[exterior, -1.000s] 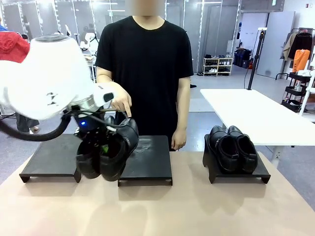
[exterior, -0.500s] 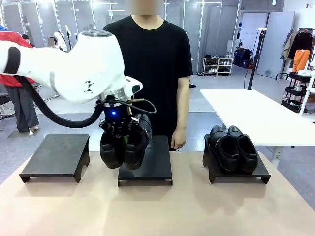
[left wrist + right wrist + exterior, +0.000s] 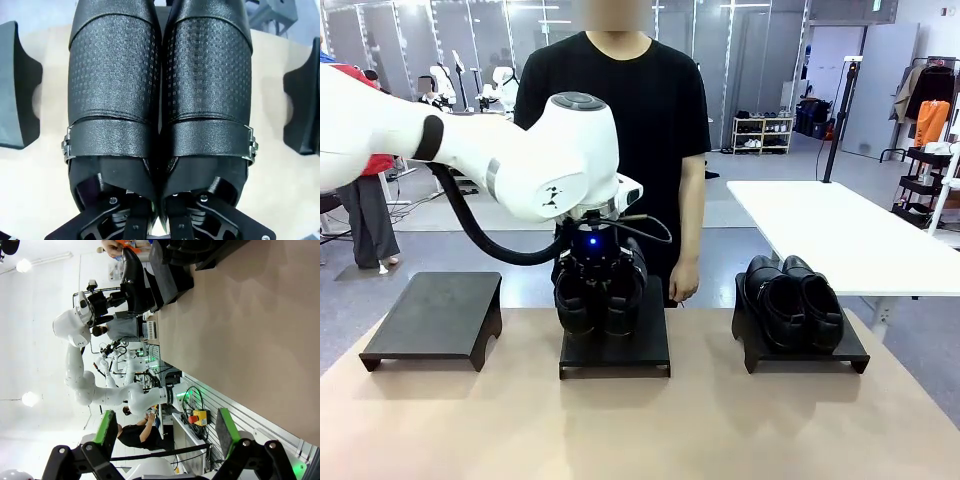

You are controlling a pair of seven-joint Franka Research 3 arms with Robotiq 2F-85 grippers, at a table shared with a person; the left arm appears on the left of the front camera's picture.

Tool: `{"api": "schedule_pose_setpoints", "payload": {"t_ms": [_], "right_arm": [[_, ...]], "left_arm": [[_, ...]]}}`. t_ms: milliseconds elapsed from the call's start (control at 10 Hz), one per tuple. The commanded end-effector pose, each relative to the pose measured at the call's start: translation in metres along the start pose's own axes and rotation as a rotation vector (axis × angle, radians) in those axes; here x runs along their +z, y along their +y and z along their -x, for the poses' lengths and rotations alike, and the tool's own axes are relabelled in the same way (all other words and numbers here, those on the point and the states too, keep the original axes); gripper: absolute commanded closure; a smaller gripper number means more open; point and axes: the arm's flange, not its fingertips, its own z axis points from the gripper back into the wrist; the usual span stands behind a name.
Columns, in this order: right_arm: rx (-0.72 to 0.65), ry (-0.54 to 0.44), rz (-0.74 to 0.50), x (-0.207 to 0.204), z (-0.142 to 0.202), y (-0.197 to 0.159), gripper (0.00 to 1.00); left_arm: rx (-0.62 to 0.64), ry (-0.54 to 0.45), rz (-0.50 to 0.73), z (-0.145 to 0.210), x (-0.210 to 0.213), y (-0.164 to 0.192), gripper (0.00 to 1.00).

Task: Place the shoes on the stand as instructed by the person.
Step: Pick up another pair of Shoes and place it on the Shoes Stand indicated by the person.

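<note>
Left end effector (image 3: 598, 283) clenched on the buckled shoes (image 3: 160, 95), pair hanging toes-forward right under it, just above middle stand (image 3: 620, 345). Right end effector (image 3: 165, 437) released, jaws spread. Plain shoes (image 3: 792, 300) on right stand (image 3: 800, 352), side by side.

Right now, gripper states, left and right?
Left gripper: shut on the buckled shoes, over the middle stand.
Right gripper: open, holding nothing.

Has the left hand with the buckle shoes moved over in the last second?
Yes. The left hand, shut on the buckle shoes, has travelled rightward from beside the left stand to over the middle stand.
</note>
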Motion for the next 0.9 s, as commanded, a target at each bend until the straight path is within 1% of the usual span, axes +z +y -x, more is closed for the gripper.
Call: {"api": "schedule_pose_setpoints", "payload": {"t_ms": [0, 200, 300, 400, 600, 800], "right_arm": [[-0.002, 0.008, 0.004, -0.001, 0.004, 0.001, 0.00], [-0.002, 0.008, 0.004, -0.001, 0.004, 0.001, 0.00], [-0.002, 0.008, 0.004, -0.001, 0.004, 0.001, 0.00], [-0.002, 0.008, 0.004, -0.001, 0.004, 0.001, 0.00], [-0.002, 0.008, 0.004, -0.001, 0.004, 0.001, 0.00], [-0.002, 0.008, 0.004, -0.001, 0.004, 0.001, 0.00]], "left_arm": [[0.033, -0.062, -0.023, -0.018, -0.005, -0.016, 0.92], [0.043, -0.041, -0.029, -0.019, -0.020, -0.022, 0.92], [0.044, -0.047, -0.025, -0.020, -0.025, -0.023, 0.92], [0.016, -0.065, -0.006, -0.021, -0.034, -0.024, 0.92], [0.018, -0.066, -0.042, -0.019, -0.045, -0.024, 0.92], [0.017, -0.086, -0.036, -0.017, -0.054, -0.025, 0.92]]}}
